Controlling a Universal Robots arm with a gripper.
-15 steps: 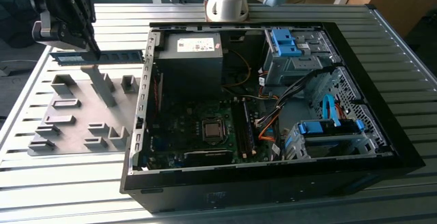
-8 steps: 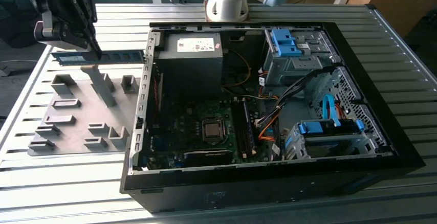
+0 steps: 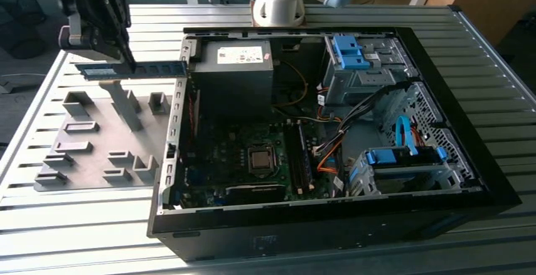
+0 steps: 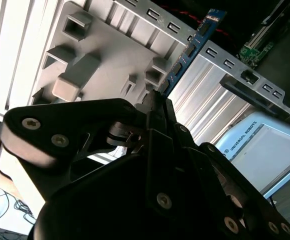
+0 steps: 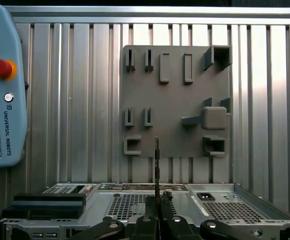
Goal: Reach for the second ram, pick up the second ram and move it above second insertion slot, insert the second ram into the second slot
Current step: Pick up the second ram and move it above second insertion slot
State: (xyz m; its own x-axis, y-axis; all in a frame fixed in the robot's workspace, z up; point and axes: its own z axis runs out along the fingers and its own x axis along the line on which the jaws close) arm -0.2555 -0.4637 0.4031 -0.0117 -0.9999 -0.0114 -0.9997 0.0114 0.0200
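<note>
In the exterior view the second ram (image 3: 155,69), a long blue-green stick, hangs level in the air above the far end of the grey holder plate (image 3: 92,140), just outside the computer case's wall on the exterior view's left. My gripper (image 3: 128,61) is shut on it near the middle of its length. The second wrist view has the ram (image 4: 195,45) running out past the black fingers (image 4: 152,107). Seen edge-on in the first wrist view, the ram (image 5: 156,165) stands up from the gripper (image 5: 157,201). The memory slots (image 3: 300,156) lie on the motherboard inside the case.
The open computer case (image 3: 172,124) holds a power supply (image 3: 235,61), cables and blue drive bays (image 3: 402,159). The arm's base (image 3: 280,2) stands behind the case. A teach pendant (image 5: 2,85) lies on the ribbed metal table (image 5: 75,100) beside the holder plate (image 5: 172,100).
</note>
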